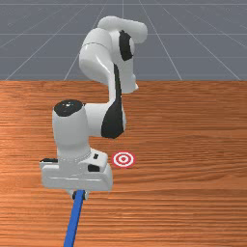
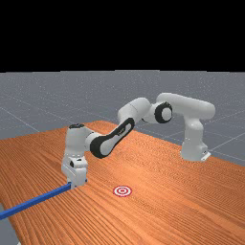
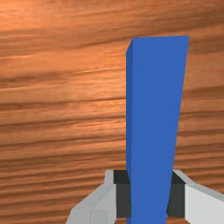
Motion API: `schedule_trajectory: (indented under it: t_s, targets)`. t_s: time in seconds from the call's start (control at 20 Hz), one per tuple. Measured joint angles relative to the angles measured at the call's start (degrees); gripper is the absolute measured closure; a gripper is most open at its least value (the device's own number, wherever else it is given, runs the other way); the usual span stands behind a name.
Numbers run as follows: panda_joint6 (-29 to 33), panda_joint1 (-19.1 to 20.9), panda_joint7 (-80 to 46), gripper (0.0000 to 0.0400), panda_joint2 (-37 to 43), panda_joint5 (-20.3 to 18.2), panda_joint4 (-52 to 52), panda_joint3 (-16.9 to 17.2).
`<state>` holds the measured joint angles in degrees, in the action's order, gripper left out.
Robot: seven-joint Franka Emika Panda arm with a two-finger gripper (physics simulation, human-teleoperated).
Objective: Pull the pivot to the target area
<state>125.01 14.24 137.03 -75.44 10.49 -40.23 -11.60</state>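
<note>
The hand (image 3: 149,194) pinches the blue bar (image 3: 153,109), presumably the pivot, near one end; the bar runs out past the edge of the counter (image 2: 182,210) at the far view's left. So the grip looks done and the pull remains: the red-and-white bullseye target (image 2: 122,191) lies uncovered, apart from the bar. No brand, label or writing is readable.
</note>
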Motion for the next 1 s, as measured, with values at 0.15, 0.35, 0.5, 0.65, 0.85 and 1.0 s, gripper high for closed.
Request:
schedule_trajectory:
  t_s: [0.15, 0.35, 0.5, 0.65, 0.85, 1.0]
  targets:
    - [-1.4, 1.0, 6.5, 0.0305, 2.0, 0.3, -1.1, -1.5]
    - [-0.5, 0.3, 12.3, 0.0305, 3.4, 1.1, -4.3, -3.3]
    - [-0.3, -0.6, 17.0, 0.0305, 4.0, 1.8, -6.0, -4.7]
    - [-7.7, 0.1, 29.0, 0.0302, 0.9, 5.6, -1.9, -10.6]
    - [2.7, 8.1, 29.0, 0.0304, 13.5, 8.8, -28.9, -14.2]
    - [11.1, 15.8, 29.0, 0.0304, 23.5, 10.8, -50.4, -17.4]
